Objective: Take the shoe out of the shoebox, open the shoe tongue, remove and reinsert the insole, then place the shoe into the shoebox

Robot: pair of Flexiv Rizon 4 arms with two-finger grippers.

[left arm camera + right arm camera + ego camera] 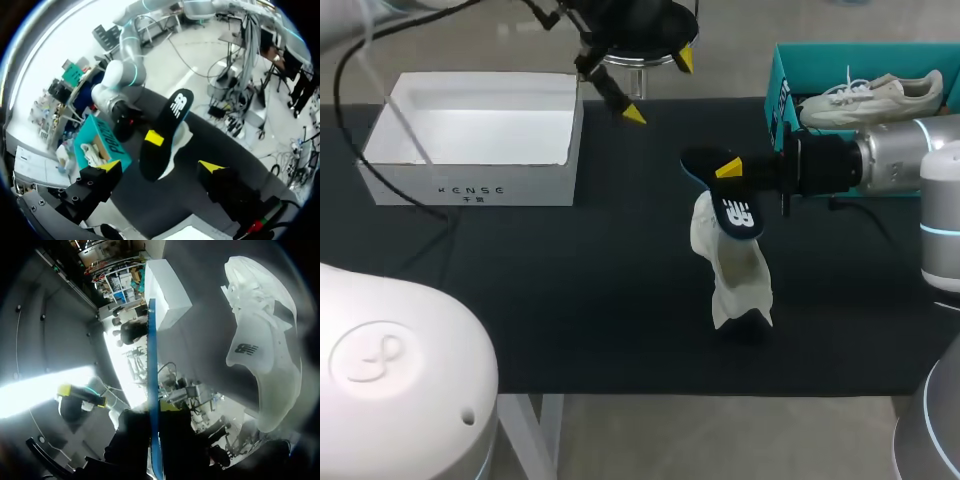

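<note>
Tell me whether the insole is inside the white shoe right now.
No, the insole is out of the white shoe, gripped in the right claw above it.

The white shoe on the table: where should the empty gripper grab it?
Probably the end nearer the front edge of the table, pinched across its narrow sides from above. The shoe lies long and slim, and its far end sits under the insole held by the right gripper. The open left gripper is free.

Head view high behind, looking down on table (570,300), wrist views close in, all three sharing the insole (740,215).
</note>
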